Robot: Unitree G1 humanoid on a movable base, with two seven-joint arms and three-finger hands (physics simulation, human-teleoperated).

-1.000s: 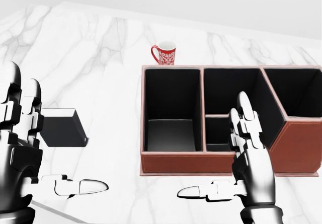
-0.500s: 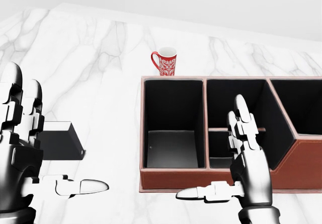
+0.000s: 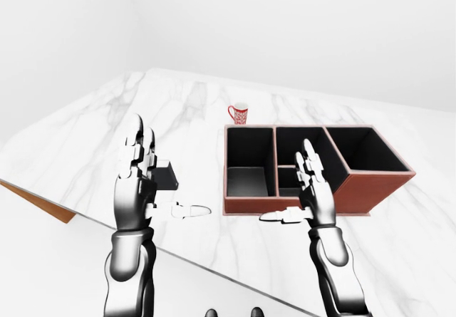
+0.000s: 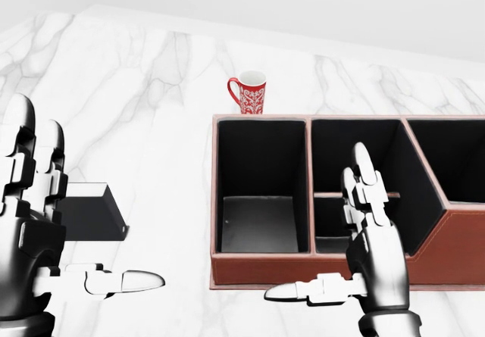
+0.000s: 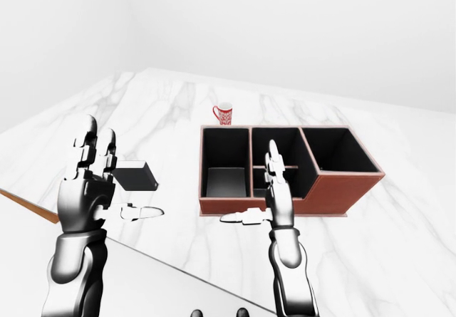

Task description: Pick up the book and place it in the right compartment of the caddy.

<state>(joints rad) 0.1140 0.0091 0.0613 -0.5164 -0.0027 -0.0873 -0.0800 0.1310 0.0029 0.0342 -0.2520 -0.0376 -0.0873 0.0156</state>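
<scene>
A dark grey book (image 4: pixel 95 217) stands upright on the white marble table, at the left of the head view. My left hand (image 4: pixel 83 201) stands open beside it, fingers (image 4: pixel 26 155) upright and thumb stretched out below the book, apart from it. The brown caddy (image 4: pixel 261 265) with black insides sits at the right; it has a large left compartment, a split middle one and a slanted right compartment (image 5: pixel 335 153). My right hand (image 4: pixel 318 223) is raised open before the caddy's middle part and holds nothing.
A red patterned mug (image 4: pixel 248 93) stands just beyond the caddy's left compartment. The table's near edge (image 3: pixel 178 263) runs diagonally below my hands in the left-eye view, with a brown corner (image 3: pixel 39 204) at its left. White walls lie beyond.
The whole head view shifted a second ago, with the caddy and book sliding lower and nearer, so the camera moved. Since half a second ago nothing differs. Both hands kept their open pose.
</scene>
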